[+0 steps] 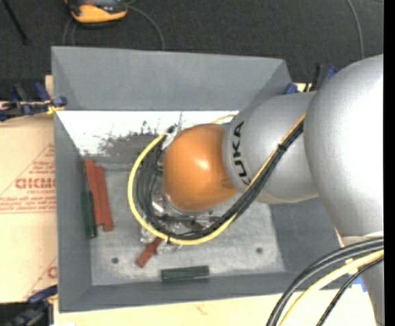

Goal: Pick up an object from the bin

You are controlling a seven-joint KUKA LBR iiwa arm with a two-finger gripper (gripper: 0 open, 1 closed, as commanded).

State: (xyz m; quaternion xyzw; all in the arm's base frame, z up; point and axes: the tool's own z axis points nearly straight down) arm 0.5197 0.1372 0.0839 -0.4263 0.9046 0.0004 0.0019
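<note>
Hanging over a short, tilted reddish-brown block (147,253), the gripper (158,240) is perhaps touching it; its state unclear.

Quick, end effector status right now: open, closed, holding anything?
End effector: cannot be told; it is down by a small red-brown block near the lower side of the bin.

Setting: robotics lab, per KUKA arm (286,155) over grey metal bin (163,80), dark carpet (204,12), cabled orange handheld unit (96,3) on floor.

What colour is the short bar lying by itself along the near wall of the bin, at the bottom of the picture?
The bar is dark green; the camera view shows it clearly on the grey floor.
</note>
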